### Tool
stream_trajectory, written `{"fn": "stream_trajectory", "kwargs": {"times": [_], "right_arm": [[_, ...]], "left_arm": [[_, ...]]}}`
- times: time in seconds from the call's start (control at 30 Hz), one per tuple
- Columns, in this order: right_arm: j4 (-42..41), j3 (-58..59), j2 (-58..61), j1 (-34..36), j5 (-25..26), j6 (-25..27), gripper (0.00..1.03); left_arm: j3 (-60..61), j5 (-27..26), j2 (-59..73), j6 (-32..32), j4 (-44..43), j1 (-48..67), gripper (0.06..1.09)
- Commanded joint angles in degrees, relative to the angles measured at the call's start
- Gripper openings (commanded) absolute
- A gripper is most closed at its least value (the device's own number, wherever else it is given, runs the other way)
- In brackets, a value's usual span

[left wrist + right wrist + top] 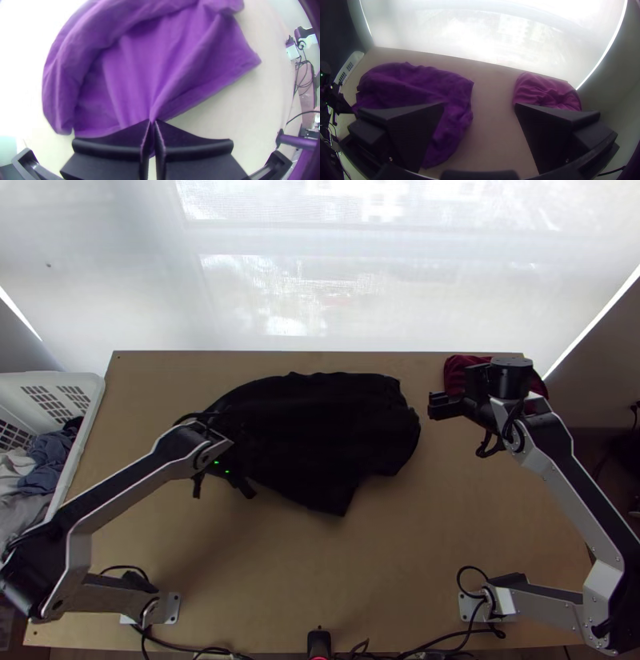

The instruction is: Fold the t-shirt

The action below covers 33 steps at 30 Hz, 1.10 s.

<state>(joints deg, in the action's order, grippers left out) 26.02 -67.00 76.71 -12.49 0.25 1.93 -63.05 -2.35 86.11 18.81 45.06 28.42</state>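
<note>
My left gripper (232, 474) is at the near left side of the black t-shirt (320, 428), which lies bunched across the middle of the table. In the left wrist view the gripper (152, 125) is shut on an edge of the t-shirt (133, 66), and folds run out from the pinch. My right gripper (436, 406) stands to the right of the cloth, apart from it. In the right wrist view the right gripper (479, 105) is open, its fingers wide apart, with the t-shirt (420, 83) beyond on one side.
A dark red cloth (458, 372) lies bunched at the table's far right, partly under the right arm. At the left edge stands a white basket (88, 408) holding grey and blue clothes. Bare table (384, 564) lies between the t-shirt and the near edge.
</note>
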Motion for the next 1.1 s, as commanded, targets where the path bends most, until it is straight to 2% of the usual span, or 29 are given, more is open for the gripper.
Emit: {"fn": "stream_trajectory", "kwargs": {"times": [0.0,0.23,0.33,0.37,0.4,0.43,0.53,0.57,0.77,0.93,1.07], "right_arm": [[-0.88,-0.32,1.16,-1.13,0.01,0.18,0.99],[-1.59,-1.55,3.54,-2.98,0.01,0.44,0.99],[-1.59,-1.29,4.50,-4.56,0.01,0.61,0.99],[-1.50,-0.85,4.68,-5.35,0.01,1.05,0.99],[-1.50,-0.23,4.77,-6.14,0.01,1.58,0.99],[-1.50,0.47,4.77,-7.20,0.01,2.28,0.99],[-1.24,3.02,4.42,-10.10,0.01,5.18,0.99],[-1.06,4.16,4.24,-11.06,0.01,6.59,0.99],[-0.97,10.66,1.08,-16.60,0.10,12.04,0.99],[-1.06,12.07,0.55,-17.30,0.10,11.86,0.99],[-1.06,12.42,0.55,-18.36,0.10,11.51,0.99]], "left_arm": [[6.36,-0.11,-17.55,12.92,9.79,-20.78,0.09],[11.10,-0.46,-27.22,33.31,13.04,-42.58,0.09],[13.30,-0.90,-27.22,36.74,10.23,-49.52,0.09],[13.92,-1.25,-27.39,36.21,8.82,-49.87,0.10],[14.79,-1.17,-27.92,34.45,6.53,-49.96,0.15],[15.67,-1.17,-28.62,32.08,4.42,-49.87,0.29],[17.52,-1.17,-31.00,23.12,-0.41,-47.85,0.99],[17.61,-1.17,-31.44,20.57,-0.59,-46.27,1.03],[16.73,-1.17,-34.87,8.09,3.02,-35.19,1.03],[12.51,-1.25,-36.27,3.52,15.32,-24.47,1.03],[11.02,-4.86,-35.57,0.97,25.08,-17.35,1.03]]}}
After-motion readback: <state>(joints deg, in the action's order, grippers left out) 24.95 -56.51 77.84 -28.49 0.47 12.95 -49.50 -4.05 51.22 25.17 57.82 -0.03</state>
